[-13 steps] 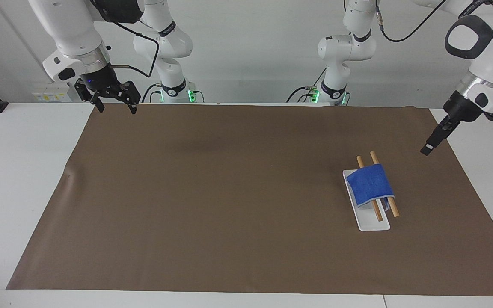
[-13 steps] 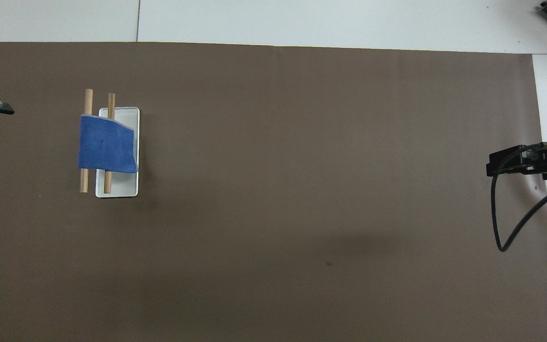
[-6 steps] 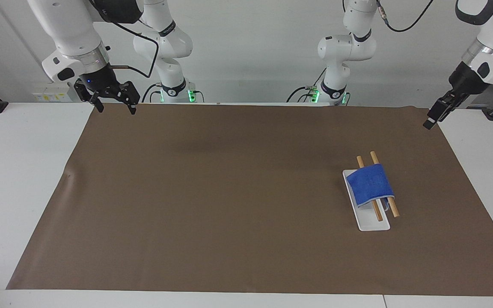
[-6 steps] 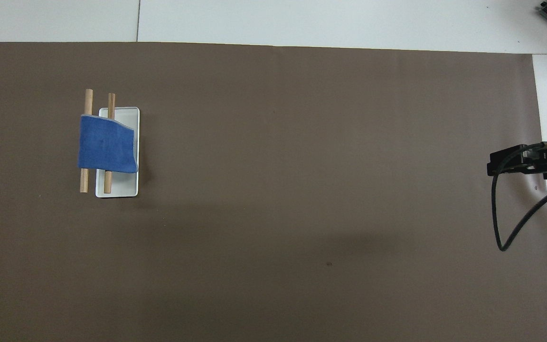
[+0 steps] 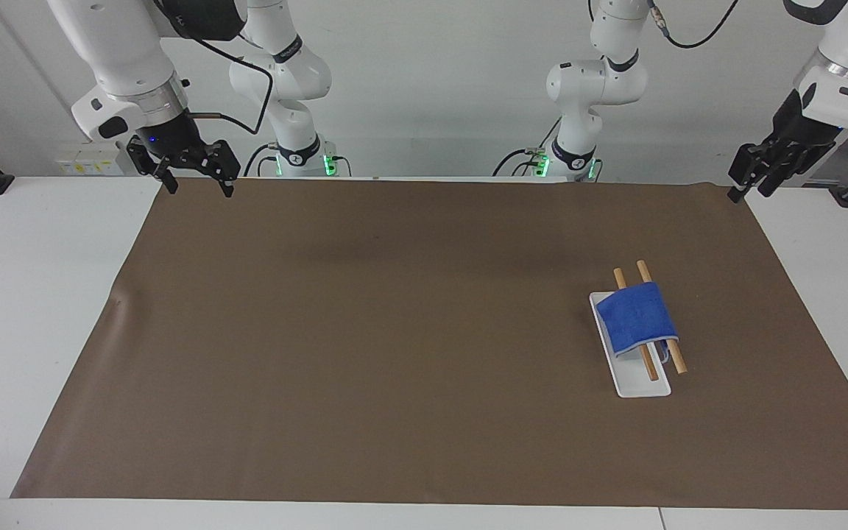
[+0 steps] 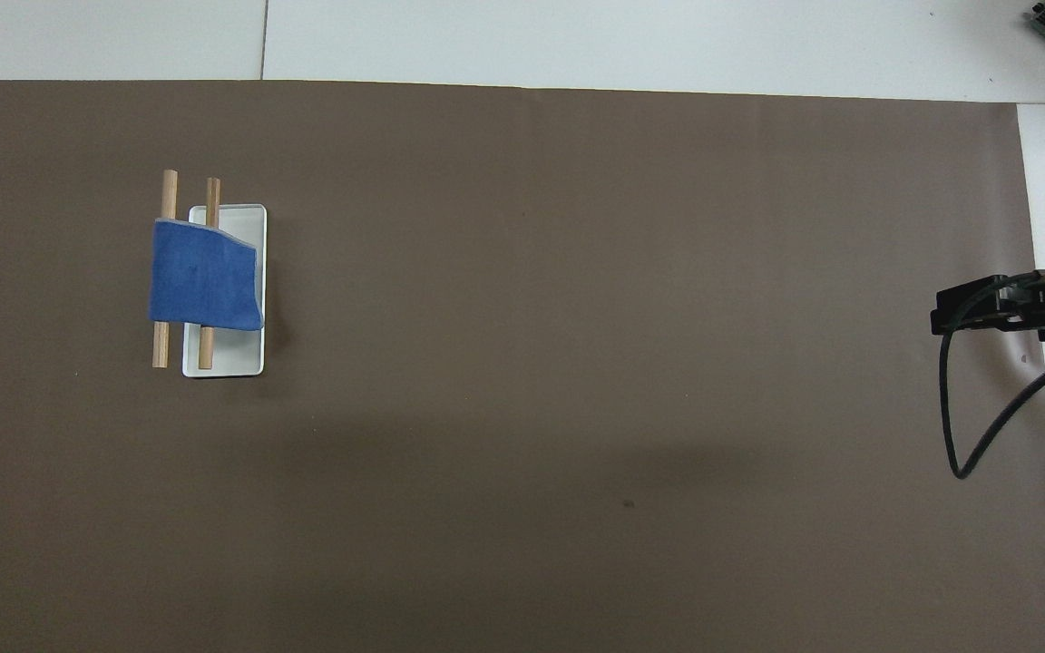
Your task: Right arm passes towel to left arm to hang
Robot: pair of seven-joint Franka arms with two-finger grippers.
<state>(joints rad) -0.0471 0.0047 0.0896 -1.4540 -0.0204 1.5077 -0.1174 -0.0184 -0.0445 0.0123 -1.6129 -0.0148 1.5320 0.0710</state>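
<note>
**So, towel's draped on the rack, both arms off at the corners**

Right gripper (image 5: pixel 196 182) has its jaws spread wide, nothing in them, over the mat's corner. Left gripper (image 5: pixel 748 184) hangs by the far right corner in the facing view; can't tell its jaws. Towel (image 5: pixel 637 319) lies over two wooden rods (image 5: pixel 678 359), one on a white tray (image 5: pixel 641 386), one beside it.

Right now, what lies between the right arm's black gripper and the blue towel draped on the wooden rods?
Only bare brown table cover: nothing sits between the right gripper and the blue towel in either the facing or overhead view.
</note>
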